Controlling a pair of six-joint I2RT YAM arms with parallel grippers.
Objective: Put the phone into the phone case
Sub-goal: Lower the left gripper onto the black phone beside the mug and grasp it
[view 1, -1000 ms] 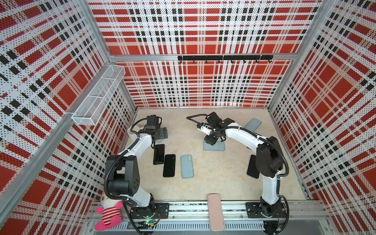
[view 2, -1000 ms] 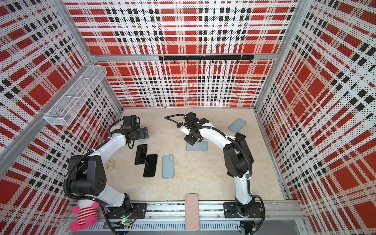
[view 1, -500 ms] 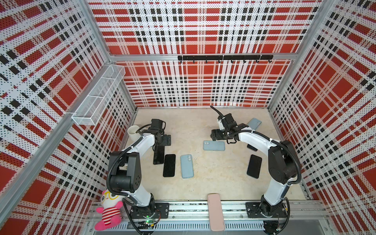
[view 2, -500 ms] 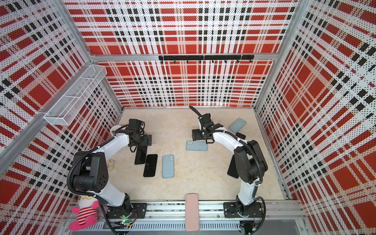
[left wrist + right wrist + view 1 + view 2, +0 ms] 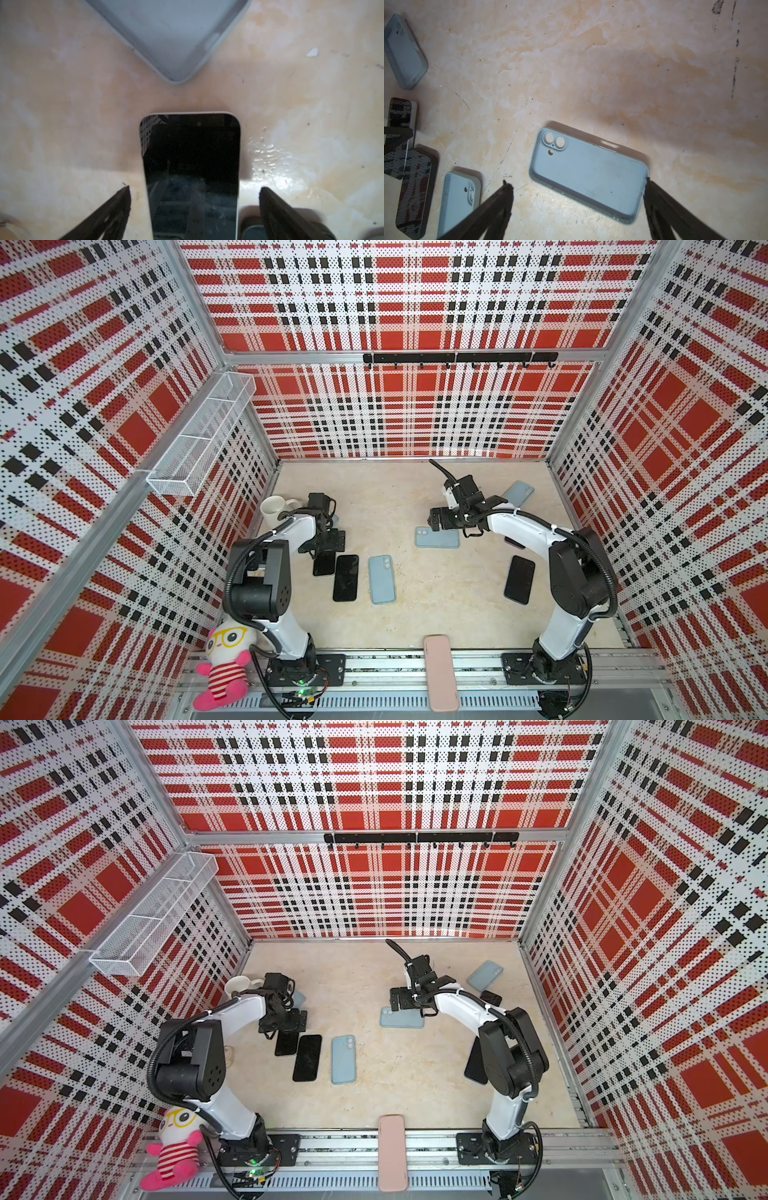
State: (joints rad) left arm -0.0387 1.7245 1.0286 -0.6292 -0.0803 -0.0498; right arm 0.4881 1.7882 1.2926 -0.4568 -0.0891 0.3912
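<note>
Top views both showed the bench (image 5: 436,614) carrying other phones (image 5: 519,578) and other cases (image 5: 382,578). No phone seen seated in the target case. The pale-blue phone case (image 5: 589,176) lay flat mid-bench, hollow side up and empty. Right tool (image 5: 577,182) was spread wide above it, gripping nothing, with one finger just beside its end. The black phone (image 5: 191,166) lay face up on the bench. Left tool (image 5: 194,188) straddled it, wide and unclamped. Judged: grasp, carry and insertion were all left to do.
</note>
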